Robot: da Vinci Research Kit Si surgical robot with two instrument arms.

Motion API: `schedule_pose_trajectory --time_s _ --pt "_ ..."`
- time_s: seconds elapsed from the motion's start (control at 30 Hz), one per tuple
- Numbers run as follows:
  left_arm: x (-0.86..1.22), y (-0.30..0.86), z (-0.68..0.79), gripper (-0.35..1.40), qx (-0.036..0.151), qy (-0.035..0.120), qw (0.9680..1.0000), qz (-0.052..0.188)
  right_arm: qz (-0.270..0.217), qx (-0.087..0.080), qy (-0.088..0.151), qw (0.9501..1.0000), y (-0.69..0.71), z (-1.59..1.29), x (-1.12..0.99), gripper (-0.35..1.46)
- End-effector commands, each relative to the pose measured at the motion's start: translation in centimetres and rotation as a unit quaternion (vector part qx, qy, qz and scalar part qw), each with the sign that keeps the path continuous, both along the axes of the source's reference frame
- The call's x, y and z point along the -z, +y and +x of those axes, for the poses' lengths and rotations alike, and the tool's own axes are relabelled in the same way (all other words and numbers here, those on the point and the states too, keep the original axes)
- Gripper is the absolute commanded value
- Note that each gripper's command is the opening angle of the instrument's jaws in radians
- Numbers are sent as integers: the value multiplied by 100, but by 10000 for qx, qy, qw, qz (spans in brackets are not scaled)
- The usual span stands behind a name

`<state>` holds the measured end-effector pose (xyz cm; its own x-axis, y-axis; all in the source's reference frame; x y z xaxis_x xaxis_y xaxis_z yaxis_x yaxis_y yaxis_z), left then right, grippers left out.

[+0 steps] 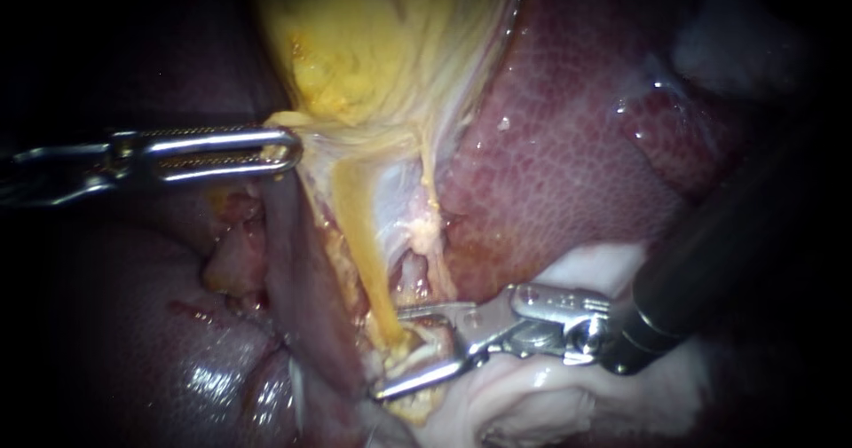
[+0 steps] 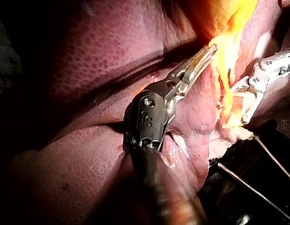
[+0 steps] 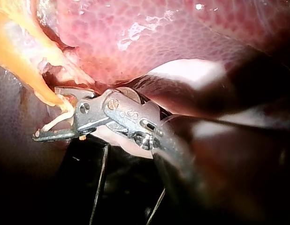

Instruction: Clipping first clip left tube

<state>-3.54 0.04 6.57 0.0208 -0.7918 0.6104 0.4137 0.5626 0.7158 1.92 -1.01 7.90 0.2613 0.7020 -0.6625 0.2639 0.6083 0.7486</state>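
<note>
Liver: fills the right side, and a darker lobe lies low on the left. Its mottled edge curves in near the dissected field.

Gallbladder: yellow, top centre, narrowing downward to a neck.

Pale tissue: a white fold under your right instrument's shaft, touching it.

Your left instrument: lies level, jaws together and clamped on the edge of the gallbladder at the neck. It sits well apart from your other tool.

Your right instrument: comes in low from the right. Its jaws stand apart, one on each side of the tube's lower end, with a gap showing.

Left tube: a yellow band. Its long axis runs steeply from the neck down and slightly right, crossing the right jaws nearly square.

Room: a reddish fold presses close along the tube's left side, so it is tight there. To the right there is a shallow pocket, bounded by a thin strand and then the liver's edge. In the right wrist view the tube's end sits just inside the jaw tips, with dark open space below them.
</note>
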Motion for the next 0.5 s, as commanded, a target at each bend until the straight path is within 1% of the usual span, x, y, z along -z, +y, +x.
schedule_pose_trajectory --time_s 0.03,0.33,0.5 --pt "0 0 -1 -35 -4 -3 10000 0 25 6 11 10000 0 1 -1 60" --pt "-7 5 -12 -35 -35 -35 10000 5 111 135 64 9998 -7 13 -7 58" --pt "-9 6 -15 -35 -53 -37 10000 -20 93 256 144 9995 -10 17 -10 57"
